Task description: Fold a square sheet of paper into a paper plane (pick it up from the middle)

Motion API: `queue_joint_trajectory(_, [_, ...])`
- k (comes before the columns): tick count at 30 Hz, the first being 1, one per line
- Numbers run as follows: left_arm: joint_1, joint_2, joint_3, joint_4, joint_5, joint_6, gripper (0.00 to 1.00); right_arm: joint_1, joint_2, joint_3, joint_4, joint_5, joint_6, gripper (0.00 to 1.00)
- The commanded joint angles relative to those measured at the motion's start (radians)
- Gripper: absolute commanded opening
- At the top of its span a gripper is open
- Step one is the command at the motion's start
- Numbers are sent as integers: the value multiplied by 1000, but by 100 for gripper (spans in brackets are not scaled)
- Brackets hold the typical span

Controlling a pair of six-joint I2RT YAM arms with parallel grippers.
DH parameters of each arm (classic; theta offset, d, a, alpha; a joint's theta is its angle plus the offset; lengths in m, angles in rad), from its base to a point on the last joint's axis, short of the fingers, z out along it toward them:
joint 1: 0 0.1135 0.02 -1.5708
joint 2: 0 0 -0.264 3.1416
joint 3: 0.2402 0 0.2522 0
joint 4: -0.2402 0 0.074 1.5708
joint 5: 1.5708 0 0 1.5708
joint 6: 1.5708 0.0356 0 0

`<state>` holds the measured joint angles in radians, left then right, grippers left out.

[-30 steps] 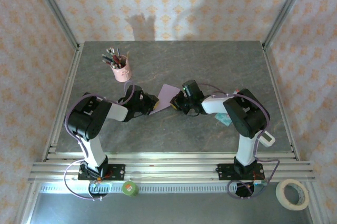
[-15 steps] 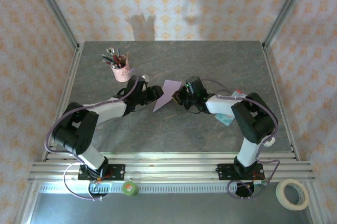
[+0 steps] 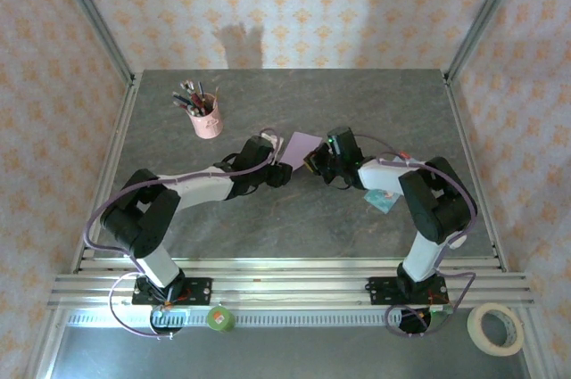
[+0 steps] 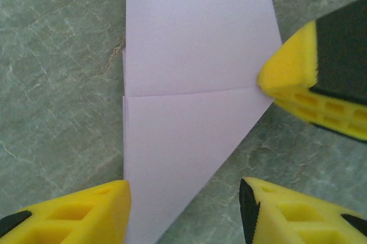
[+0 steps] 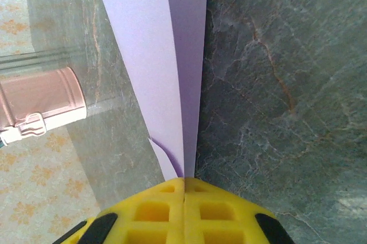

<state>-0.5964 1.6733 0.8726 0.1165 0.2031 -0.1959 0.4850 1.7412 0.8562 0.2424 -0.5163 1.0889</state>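
The square sheet of paper (image 3: 300,146) is pale lilac and folded to a tapering, pointed shape with a cross crease (image 4: 189,83). My right gripper (image 5: 184,182) is shut on one edge of it, and the folded layers (image 5: 163,54) rise away from the pinch. In the top view the right gripper (image 3: 313,161) is at the paper's right side and my left gripper (image 3: 283,165) at its near-left corner. The left gripper (image 4: 184,215) is open, with the paper's narrow end lying between its yellow fingers (image 4: 74,215). A right-gripper finger (image 4: 304,86) touches the paper's right edge.
A pink pen cup (image 3: 206,117) stands at the back left, also in the right wrist view (image 5: 40,99). A teal-and-white packet (image 3: 384,200) lies under the right forearm. A tape roll (image 3: 496,327) and a green disc (image 3: 219,317) sit off the table's near edge.
The left gripper has opened and reached right and farther back along the paper. The right gripper, still shut, has carried the paper slightly right and back.
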Motion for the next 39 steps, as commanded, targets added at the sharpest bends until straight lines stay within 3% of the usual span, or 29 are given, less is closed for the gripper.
queue_joint_trajectory(1, [-20,17,21,11,-51,167,56,-11,-20,5,-14,-29,1,0])
queue_joint_trajectory(10, [-43,107,91,-12,-68,282,56,-17,-9,18,0,-56,2,1])
queue_joint_trajectory(30, [-71,82,-47,191,-77,484,52,-21,0,24,8,-72,23,1])
queue_joint_trajectory(39, [-71,112,-28,175,-88,478,37,-22,-1,18,11,-86,31,2])
